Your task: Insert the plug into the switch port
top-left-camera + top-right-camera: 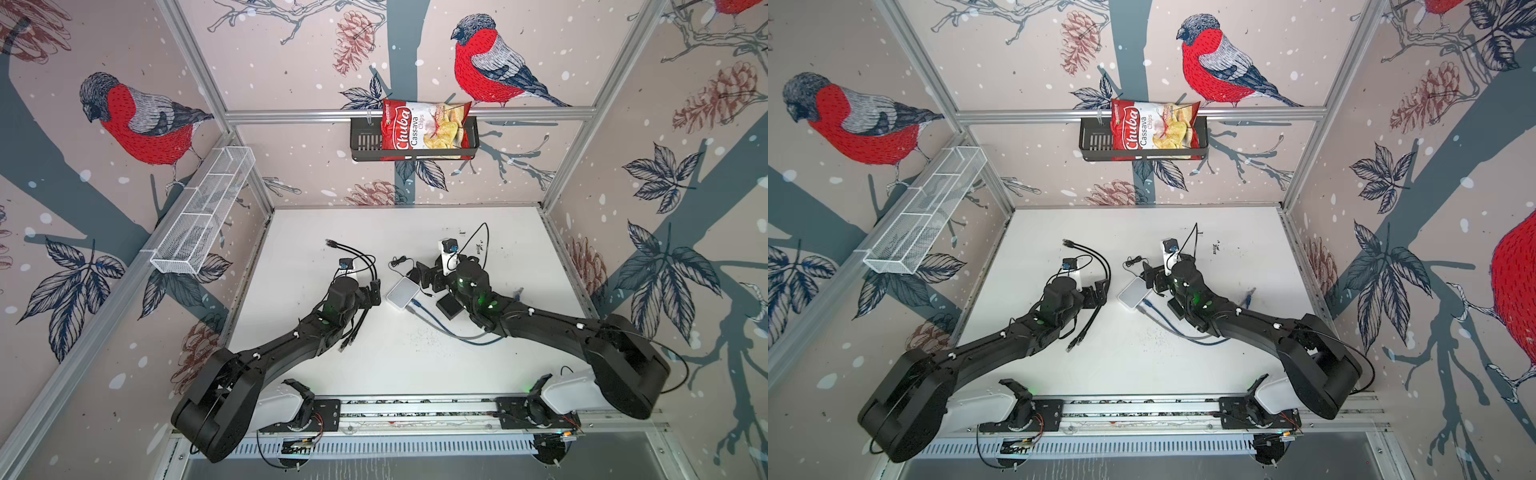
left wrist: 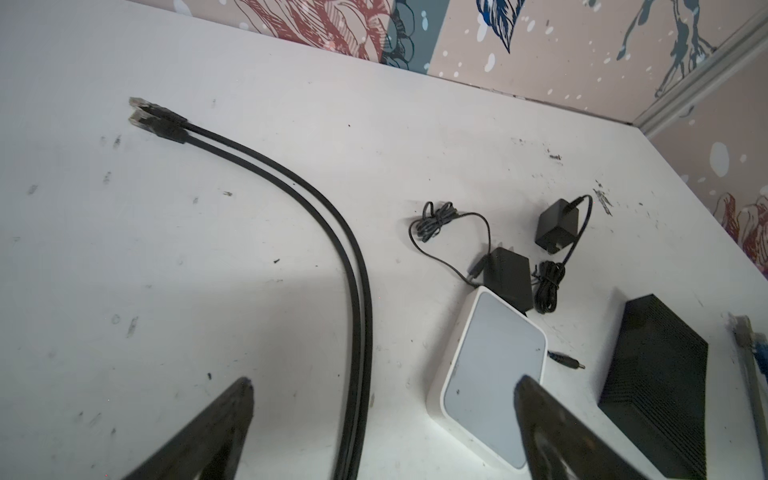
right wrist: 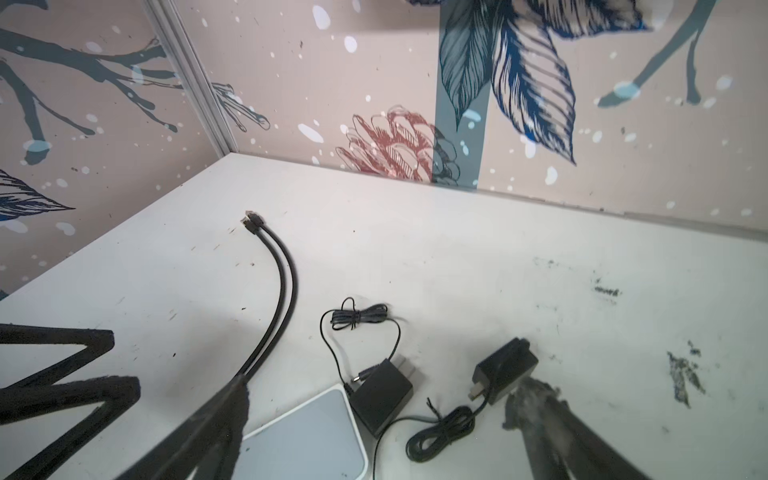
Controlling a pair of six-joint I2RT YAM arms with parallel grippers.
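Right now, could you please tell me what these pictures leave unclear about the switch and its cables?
- Ports of the white switch: no view shows that face; in the left wrist view the left gripper hides one corner.
- Black box: partly under the right arm in both top views.
- Blue cable: blurred, cut off by the left wrist view's edge; its end too small in both top views.

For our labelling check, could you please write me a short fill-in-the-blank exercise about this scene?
The left gripper and the right gripper both stand ___ and hold nothing.
The chips bag sits in a ___ basket on the back wall.
In both top views, the two black cables lie to the ___ of the white switch.
Missing words: open; black; left.
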